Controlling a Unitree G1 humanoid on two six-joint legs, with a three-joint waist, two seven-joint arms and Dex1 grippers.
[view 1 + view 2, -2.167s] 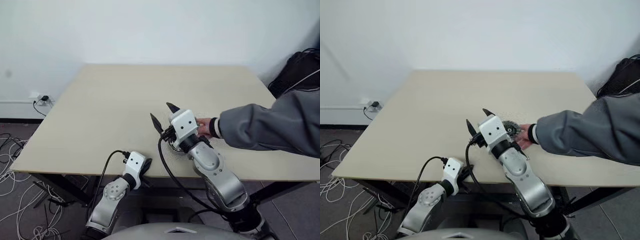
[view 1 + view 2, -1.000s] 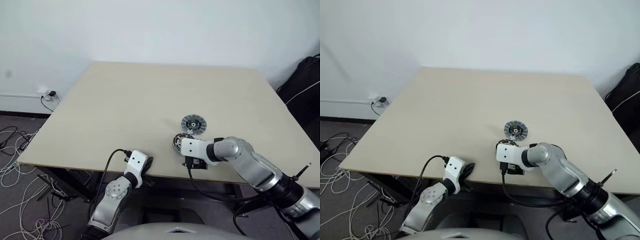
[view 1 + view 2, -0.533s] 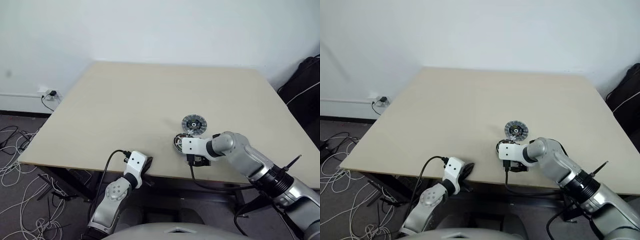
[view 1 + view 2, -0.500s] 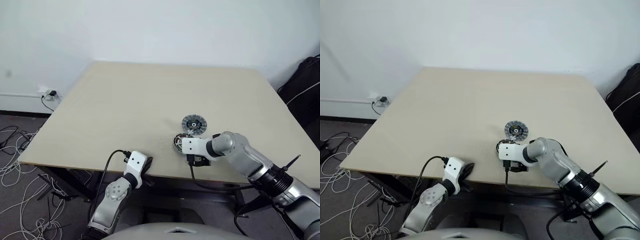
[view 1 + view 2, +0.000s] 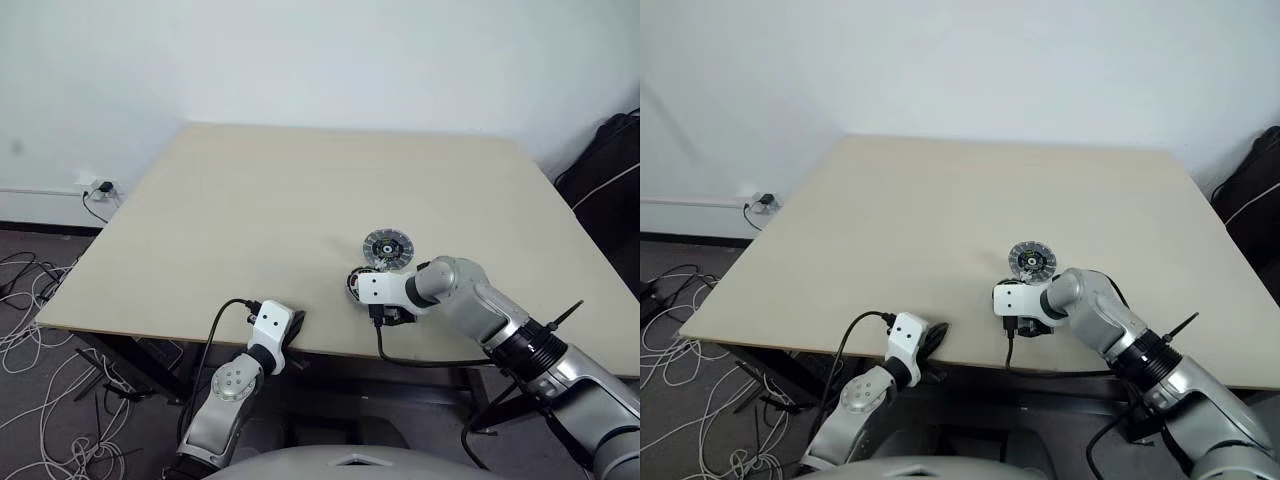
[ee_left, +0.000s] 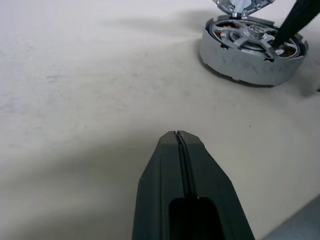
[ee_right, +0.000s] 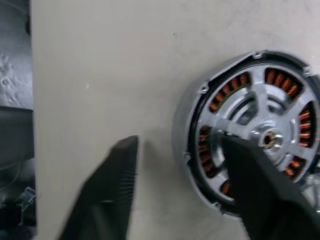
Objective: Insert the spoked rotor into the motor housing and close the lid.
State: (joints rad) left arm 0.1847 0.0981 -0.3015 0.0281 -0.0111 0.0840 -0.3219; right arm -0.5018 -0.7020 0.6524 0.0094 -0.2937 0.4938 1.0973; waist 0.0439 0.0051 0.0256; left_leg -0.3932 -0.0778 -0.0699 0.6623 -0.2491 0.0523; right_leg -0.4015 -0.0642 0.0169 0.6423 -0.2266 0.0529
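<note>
The right gripper [image 7: 177,165] hangs over the near edge of the table [image 5: 250,210], pointing steeply down. Its two black fingers [image 7: 107,190] stand partly apart and hold nothing. One finger is over bare tabletop; the other reaches across the rim of the motor housing [image 7: 250,130], its tip lying over the silver face near the hub. I cannot tell if that tip touches the metal.

The motor housing sits directly under this gripper, with copper-brown windings visible through the gaps of a silver spoked face. That spoked face appears to be the spoked rotor [image 6: 245,34], lying inside the housing's ring, though the head views show it too small to confirm.

To the gripper's left and a little nearer, the left gripper [image 6: 178,134] rests low at the table's front edge, its fingers pressed together and empty. It points across the tabletop toward the housing, well apart from it.

Just beyond the right gripper and the housing lies the lid [image 5: 387,247], a flat silver-grey disc with radial slits and a bluish centre facing up. It rests on the table close behind the housing.
</note>
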